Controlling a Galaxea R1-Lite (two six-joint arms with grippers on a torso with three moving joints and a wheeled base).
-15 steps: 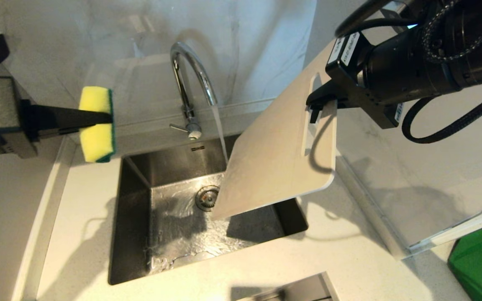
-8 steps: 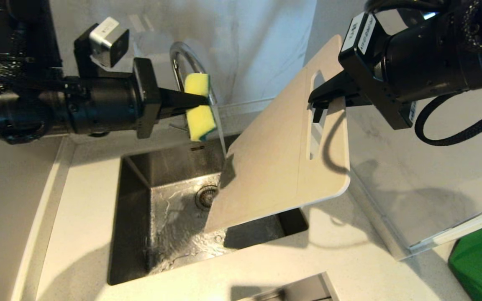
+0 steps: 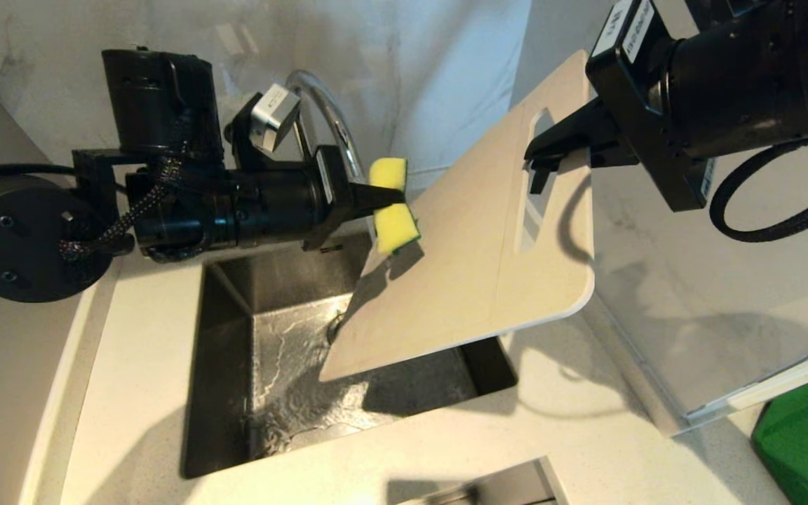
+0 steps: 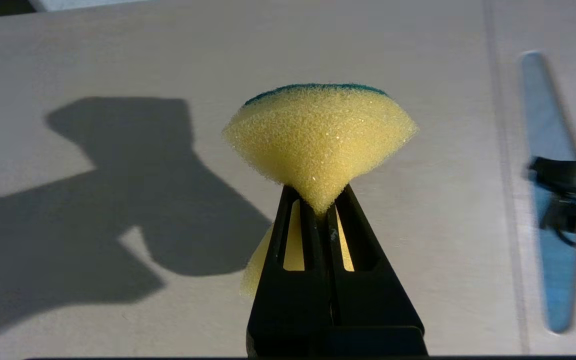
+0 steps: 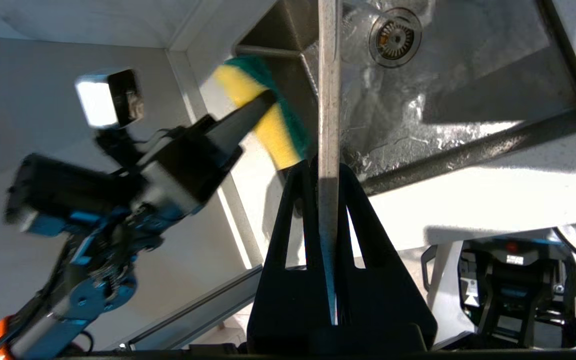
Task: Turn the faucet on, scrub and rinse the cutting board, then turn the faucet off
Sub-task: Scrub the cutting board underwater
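Both arms are matte black, with braided black cables, white printed labels, a silver wrist camera and slotted black fingers.

The white label on the right arm is unreadable.

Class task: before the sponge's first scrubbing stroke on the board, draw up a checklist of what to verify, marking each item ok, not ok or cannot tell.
1. Left gripper shut on sponge: ok.
2. Right gripper shut on cutting board beside its slot: ok.
3. Board tilted over sink: ok.
4. Sponge's green side faces board: ok.
5. Sponge pressed against board: cannot tell.
6. Faucet running: cannot tell, stream hidden.
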